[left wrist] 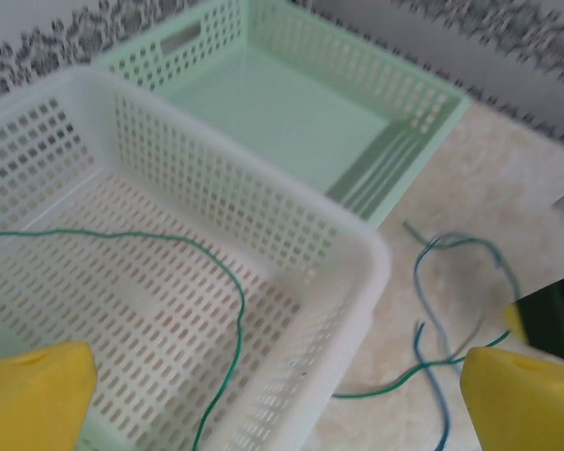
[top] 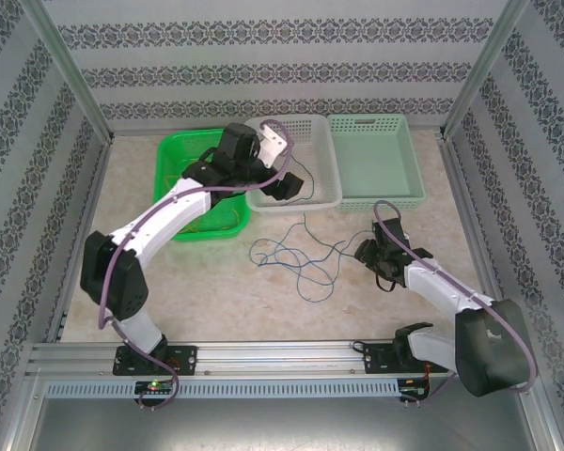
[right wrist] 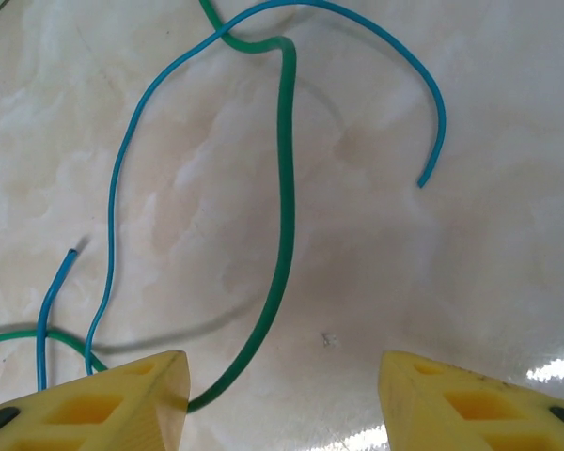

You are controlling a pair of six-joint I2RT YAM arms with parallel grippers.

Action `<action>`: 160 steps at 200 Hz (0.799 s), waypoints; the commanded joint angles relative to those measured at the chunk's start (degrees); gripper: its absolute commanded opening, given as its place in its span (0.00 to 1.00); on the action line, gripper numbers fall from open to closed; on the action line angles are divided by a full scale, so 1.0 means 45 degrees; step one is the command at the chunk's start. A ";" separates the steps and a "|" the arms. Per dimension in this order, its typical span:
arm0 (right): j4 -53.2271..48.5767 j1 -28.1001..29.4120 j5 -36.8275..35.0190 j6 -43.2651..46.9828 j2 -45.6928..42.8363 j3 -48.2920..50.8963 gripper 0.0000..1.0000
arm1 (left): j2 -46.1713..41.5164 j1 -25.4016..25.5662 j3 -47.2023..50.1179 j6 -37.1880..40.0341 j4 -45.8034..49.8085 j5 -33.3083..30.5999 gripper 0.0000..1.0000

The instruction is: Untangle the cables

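A loose tangle of thin cables (top: 296, 256) lies on the marble table between the arms. My left gripper (top: 284, 185) hangs open over the white basket (top: 321, 195); its yellow fingertips (left wrist: 33, 395) are wide apart with nothing between them. One green cable (left wrist: 237, 310) lies inside that basket. Another green cable (left wrist: 395, 381) and blue cables (left wrist: 430, 324) lie on the table beside it. My right gripper (top: 378, 263) is low over the table and open (right wrist: 282, 404). A green cable (right wrist: 282, 235) runs up from beside its left fingertip (right wrist: 103, 404) and crosses a blue cable (right wrist: 122, 178) at the top.
A green basket (top: 174, 150) stands at the back left and a pale green basket (top: 414, 183) at the back right, flanking the white one. Patterned walls and metal posts close in the table. A rail (top: 263, 357) runs along the near edge.
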State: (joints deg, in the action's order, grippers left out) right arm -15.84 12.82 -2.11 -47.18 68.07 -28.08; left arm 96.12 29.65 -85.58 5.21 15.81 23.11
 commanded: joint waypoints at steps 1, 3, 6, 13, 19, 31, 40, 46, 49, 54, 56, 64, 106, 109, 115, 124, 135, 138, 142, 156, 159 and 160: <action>0.0683 -0.0219 0.0052 0.0289 0.0305 -0.0206 0.56 | -0.0474 0.0110 0.1095 -0.1081 -0.1349 0.0736 1.00; 0.0706 -0.0214 0.0057 0.0289 0.0323 -0.0216 0.56 | -0.0522 0.0106 0.1149 -0.1110 -0.1376 0.0736 1.00; 0.0760 -0.0212 0.0090 0.0289 0.0339 -0.0225 0.56 | -0.0586 0.0110 0.1245 -0.1152 -0.1408 0.0742 1.00; 0.0861 -0.0212 0.0146 0.0291 0.0394 -0.0245 0.56 | -0.0708 0.0110 0.1457 -0.1296 -0.1413 0.0743 1.00; 0.0881 -0.0235 0.0166 0.0306 0.0465 -0.0279 0.55 | -0.0826 0.0101 0.1614 -0.1364 -0.1395 0.0757 1.00; 0.0883 -0.0262 0.0121 0.0353 0.0658 -0.0372 0.46 | -0.1033 0.0096 0.1936 -0.1550 -0.1458 0.0790 1.00; 0.0881 -0.0294 0.0148 0.0367 0.0854 -0.0435 0.38 | -0.1215 0.0111 0.2185 -0.1707 -0.1593 0.0782 1.00; 0.0885 -0.0318 0.0207 0.0354 0.0992 -0.0477 0.31 | -0.1307 0.0101 0.2400 -0.1808 -0.1699 0.0782 1.00; 0.0883 -0.0311 0.0255 0.0365 0.1040 -0.0506 0.28 | -0.1365 0.0104 0.2497 -0.1870 -0.1756 0.0782 1.00; 0.0893 -0.0314 0.0333 0.0377 0.1106 -0.0537 0.23 | -0.1441 0.0098 0.2648 -0.1945 -0.1835 0.0780 1.00; 0.0885 -0.0311 0.0366 0.0379 0.1128 -0.0553 0.21 | -0.1472 0.0107 0.2689 -0.1975 -0.1849 0.0767 1.00; 0.0843 -0.0312 0.0465 0.0405 0.1179 -0.0595 0.14 | -0.1582 0.0111 0.2865 -0.2050 -0.1908 0.0781 1.00; -0.0991 -0.0251 0.0372 0.0791 -0.0105 -0.0801 0.00 | -0.1997 0.0110 0.3529 -0.2184 -0.1584 0.0827 1.00; -0.1176 -0.0256 0.0347 0.0815 -0.0271 -0.0793 0.00 | -0.2030 0.0111 0.3571 -0.2187 -0.1596 0.0826 1.00; -0.1580 -0.0253 0.0276 0.0854 -0.0598 -0.0831 0.00 | -0.2114 0.0110 0.3686 -0.2193 -0.1576 0.0839 1.00; -0.2233 -0.0254 0.0117 0.0922 -0.1122 -0.0877 0.00 | -0.2168 0.0111 0.3794 -0.2259 -0.1543 0.0811 1.00; -0.3060 -0.0268 -0.0127 0.1037 -0.1701 -0.1051 0.02 | -0.2199 0.0100 0.3943 -0.2380 -0.1540 0.0850 1.00; -0.3270 -0.0270 -0.0223 0.1100 -0.1862 -0.1122 0.02 | -0.2199 0.0109 0.3967 -0.2429 -0.1541 0.0873 1.00; -0.3563 -0.0274 -0.0339 0.1178 -0.2014 -0.1234 0.02 | -0.2189 0.0108 0.4018 -0.2489 -0.1563 0.0922 1.00; -0.4483 -0.0271 -0.0707 0.1532 -0.2462 -0.1717 0.02 | -0.2145 0.0119 0.4142 -0.2649 -0.1713 0.1172 1.00; -0.4640 -0.0263 -0.0762 0.1616 -0.2524 -0.1831 0.02 | -0.2126 0.0126 0.4153 -0.2675 -0.1751 0.1199 1.00; -0.4701 -0.0257 -0.0772 0.1626 -0.2537 -0.1878 0.02 | -0.2124 0.0128 0.4164 -0.2688 -0.1763 0.1195 1.00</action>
State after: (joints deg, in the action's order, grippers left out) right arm -27.03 12.10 -1.56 -43.16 59.46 -32.25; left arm 87.35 29.65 -67.90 -4.80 10.59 26.35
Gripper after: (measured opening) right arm 0.062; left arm 0.996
